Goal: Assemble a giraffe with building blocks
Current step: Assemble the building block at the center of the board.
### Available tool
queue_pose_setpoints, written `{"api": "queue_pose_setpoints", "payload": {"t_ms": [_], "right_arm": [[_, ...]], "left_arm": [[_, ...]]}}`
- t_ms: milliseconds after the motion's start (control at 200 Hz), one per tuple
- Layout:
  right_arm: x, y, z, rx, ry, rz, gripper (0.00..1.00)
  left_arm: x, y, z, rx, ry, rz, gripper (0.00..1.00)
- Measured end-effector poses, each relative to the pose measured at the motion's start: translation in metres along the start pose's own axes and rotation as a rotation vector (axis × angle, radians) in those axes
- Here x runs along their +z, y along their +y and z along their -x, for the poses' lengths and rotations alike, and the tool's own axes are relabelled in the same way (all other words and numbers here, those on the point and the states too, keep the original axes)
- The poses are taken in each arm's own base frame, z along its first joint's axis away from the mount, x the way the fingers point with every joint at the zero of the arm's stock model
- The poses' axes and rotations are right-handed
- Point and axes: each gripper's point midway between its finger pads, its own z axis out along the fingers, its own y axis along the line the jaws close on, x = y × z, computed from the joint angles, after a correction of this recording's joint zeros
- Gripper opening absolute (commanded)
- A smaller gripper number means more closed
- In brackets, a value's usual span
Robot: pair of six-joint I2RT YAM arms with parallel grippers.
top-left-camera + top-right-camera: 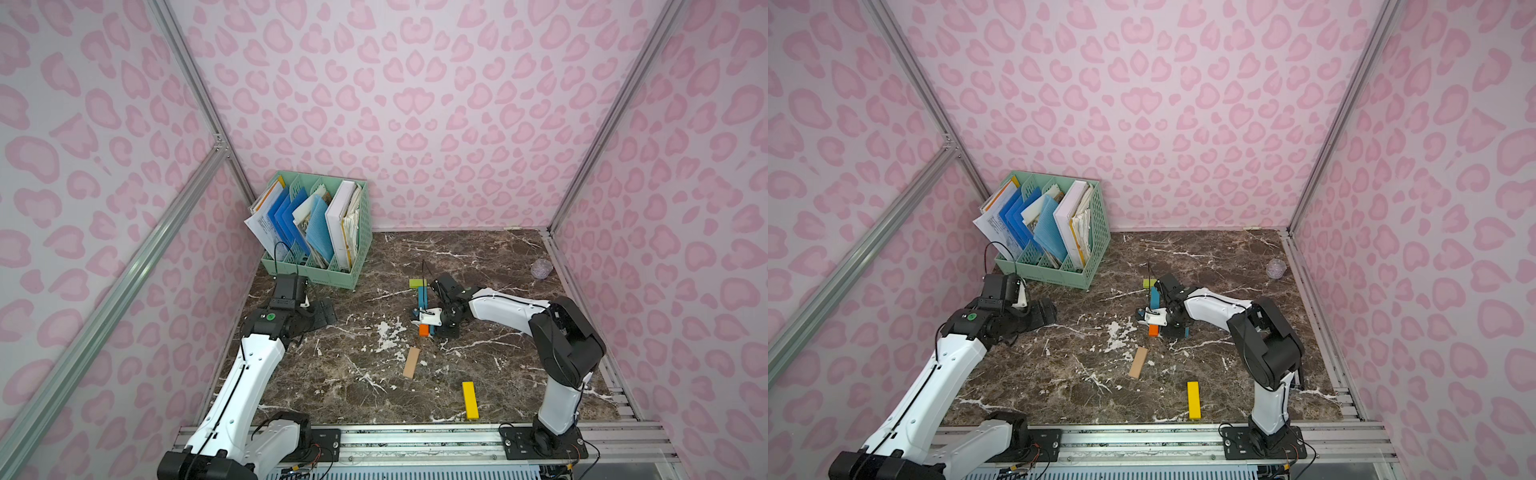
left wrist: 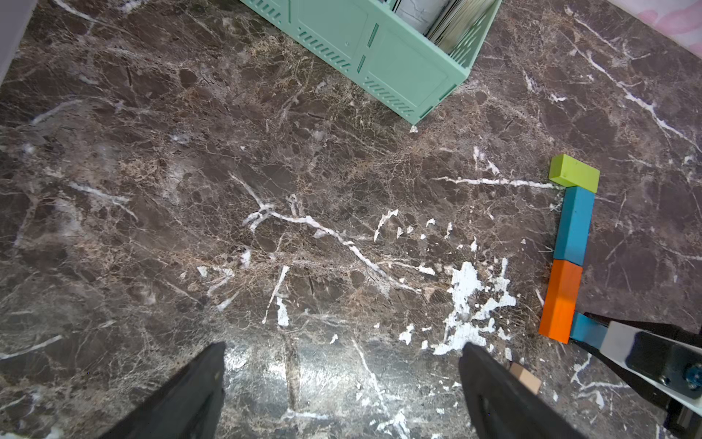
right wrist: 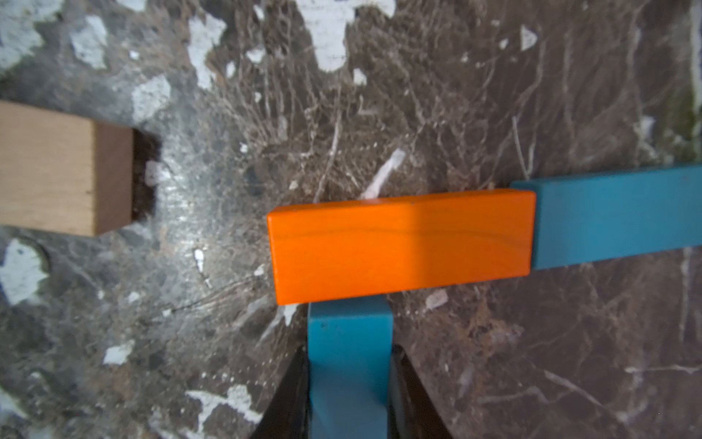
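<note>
- Your right claw is clamped on the blue body block, its end touching the orange block.
- Your left claw gapes wide, empty.
- Push further and you could shove the orange block askew.

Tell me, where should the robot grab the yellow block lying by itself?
Around its middle, across the narrow width, coming straight down from above. The yellow block lies flat on the table, so its two long sides are free to squeeze. Gripping mid-length should probably keep it level.
</note>
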Motion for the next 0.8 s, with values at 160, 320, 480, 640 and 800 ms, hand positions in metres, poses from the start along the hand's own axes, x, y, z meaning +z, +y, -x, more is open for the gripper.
{"api": "queue_pose_setpoints", "payload": {"t_ms": [160, 320, 480, 640, 800], "right_arm": [[-0.0004, 0.0002, 0.0001, -0.013, 0.0, 0.001, 0.23], [-0.0014, 0.0051, -0.0007, -0.022, -0.004, 0.012, 0.23], [-0.0023, 0.0087, -0.0011, -0.037, -0.005, 0.021, 0.23], [-0.0022, 0.0088, -0.0005, -0.039, -0.004, 0.023, 0.24], [-0.0015, 0.0087, 0.0014, -0.04, -0.004, 0.03, 0.25]], "left_arm": [[0.0, 0.0, 0.0, 0.0, 0.0, 0.0, 0.99], [0.0, -0.0001, 0.0, 0.0, 0.0, 0.0, 0.98], [0.0001, 0.0001, 0.0, -0.001, 0.0, 0.0, 0.98], [0.0001, 0.0001, 0.0, -0.001, 0.0, 0.0, 0.98], [0.0002, 0.0002, 0.0, -0.001, 0.001, 0.0, 0.99]]}}
